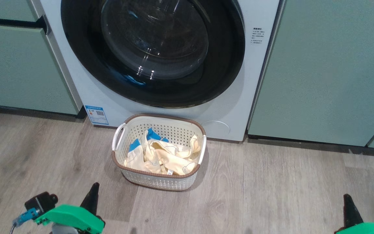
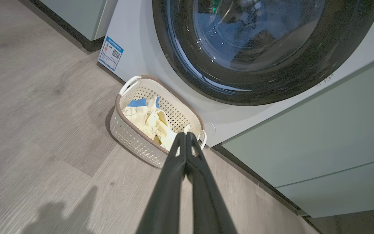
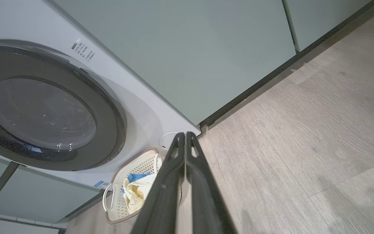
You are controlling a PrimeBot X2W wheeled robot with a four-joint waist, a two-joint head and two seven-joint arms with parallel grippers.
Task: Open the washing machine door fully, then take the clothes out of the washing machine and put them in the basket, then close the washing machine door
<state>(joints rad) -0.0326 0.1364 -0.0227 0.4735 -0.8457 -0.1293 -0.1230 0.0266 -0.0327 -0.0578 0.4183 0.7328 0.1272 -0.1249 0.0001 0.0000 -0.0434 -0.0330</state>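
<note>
My left gripper (image 1: 93,188) and right gripper (image 1: 347,197), both pinched shut and empty, hang low before the washing machine (image 1: 265,81), its door (image 1: 86,65) closed at my 12 o'clock, while the basket (image 1: 161,116), long axis 9 to 3, at 1 o'clock from the nearer left, holds the clothes (image 1: 164,156).

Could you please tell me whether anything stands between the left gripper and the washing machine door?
Only the basket, holding the clothes, sits on the floor between the left gripper and the washing machine, below the washing machine door. Above it, nothing visible blocks the way.
</note>
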